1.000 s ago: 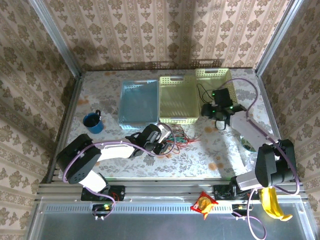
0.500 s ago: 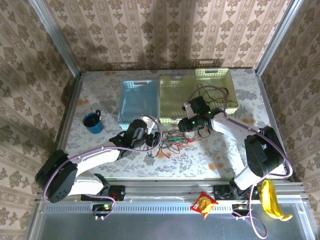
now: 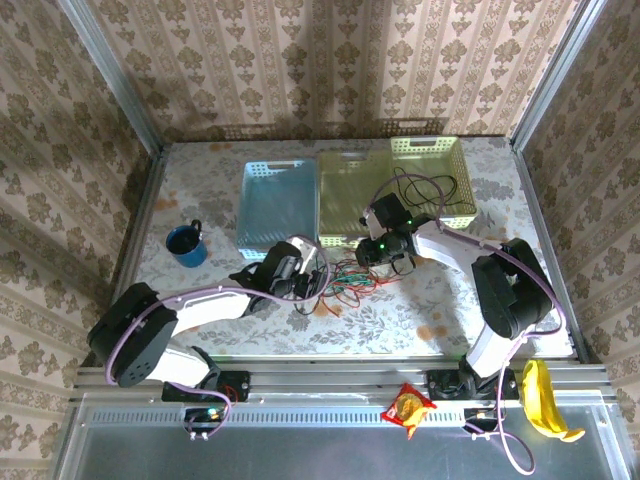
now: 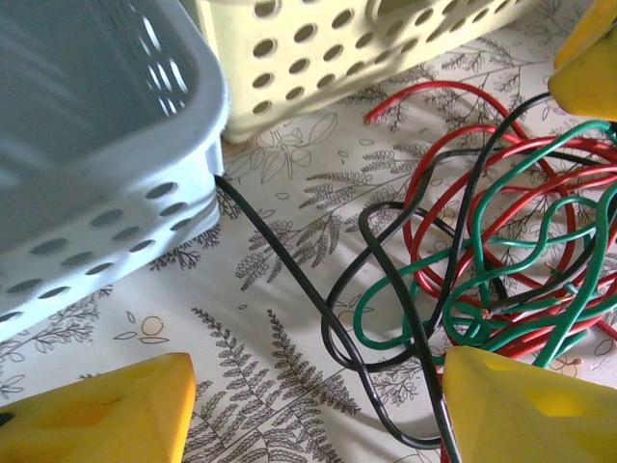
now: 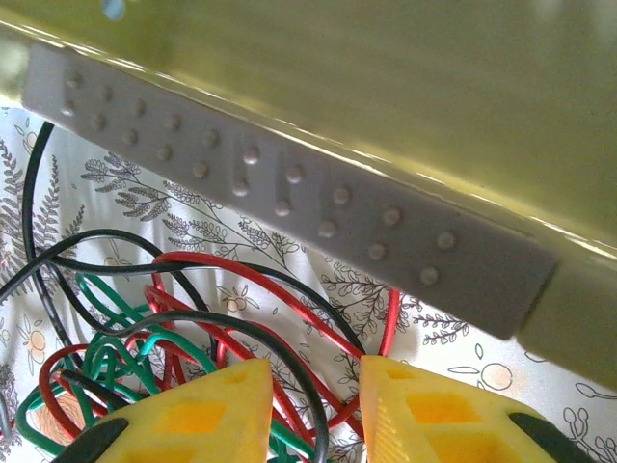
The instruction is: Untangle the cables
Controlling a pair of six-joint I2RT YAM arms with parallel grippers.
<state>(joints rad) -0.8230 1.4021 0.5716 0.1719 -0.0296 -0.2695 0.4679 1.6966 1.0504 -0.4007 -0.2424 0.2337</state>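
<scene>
The tangle of thin black, red and green cables (image 3: 350,275) is lying on the fern-patterned desk (image 4: 193,318) just ahead of the left arm's yellow fingers (image 4: 96,415), which are gaping wide and holding nothing. It is sitting under the right arm's yellow fingers (image 5: 193,420), which are standing narrowly apart around black and red strands; whether they are pinching cannot be told. Closing on several strands together is risking dragging the unanchored bundle and tightening its loops.
</scene>
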